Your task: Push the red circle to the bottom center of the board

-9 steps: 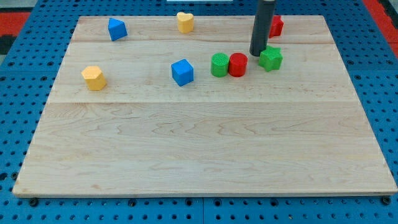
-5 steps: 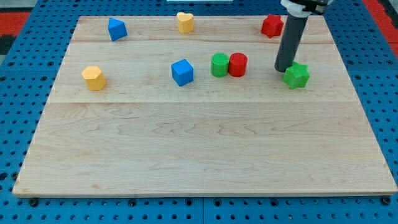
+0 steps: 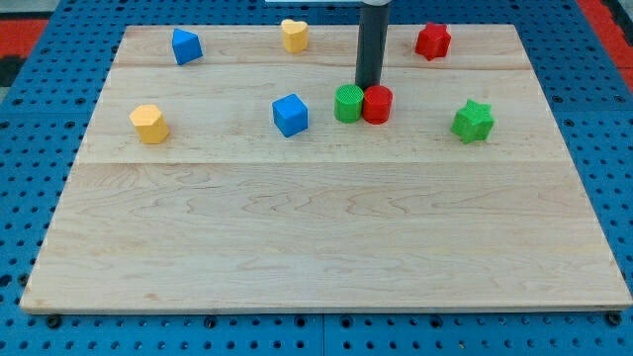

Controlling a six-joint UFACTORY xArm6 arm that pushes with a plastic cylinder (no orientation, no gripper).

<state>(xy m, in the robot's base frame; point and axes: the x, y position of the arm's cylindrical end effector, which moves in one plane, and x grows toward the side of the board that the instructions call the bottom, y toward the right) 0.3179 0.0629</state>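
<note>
Swung back from the green star, my tip sits just behind the red circle; no hand here, so push straight down-view, clear of the green circle.

You will find nothing to read here: no text, label, brand, number or sign stands on the wooden board or on any of the coloured blocks. The blue pegboard around the board carries only plain holes, with no markings you could make out.
</note>
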